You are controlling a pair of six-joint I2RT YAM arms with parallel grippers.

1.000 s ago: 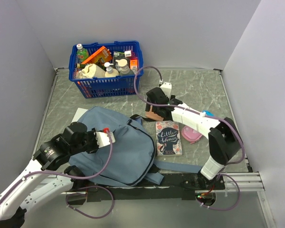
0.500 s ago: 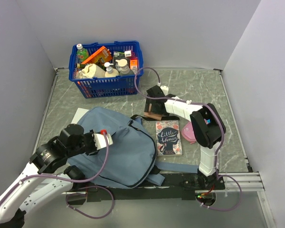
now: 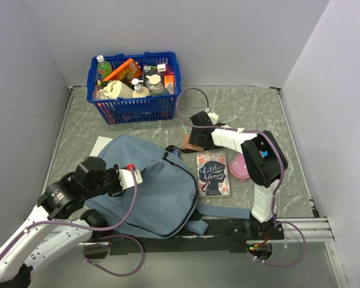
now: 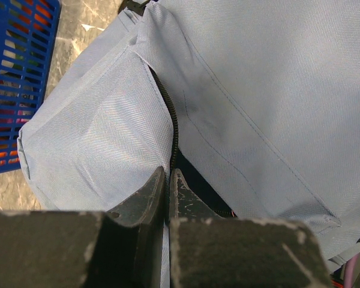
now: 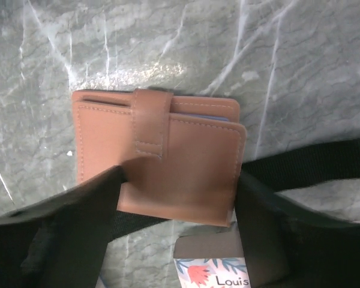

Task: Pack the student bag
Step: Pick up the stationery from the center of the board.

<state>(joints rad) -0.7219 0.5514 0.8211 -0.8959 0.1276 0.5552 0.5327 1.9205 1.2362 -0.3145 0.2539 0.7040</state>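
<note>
One soft, grey-blue student bag (image 3: 162, 186) lies flat, dark-zippered.

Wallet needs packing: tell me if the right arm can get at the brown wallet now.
Probably yes: the right gripper hangs right over the brown wallet, fingers either side, nothing on top.
</note>
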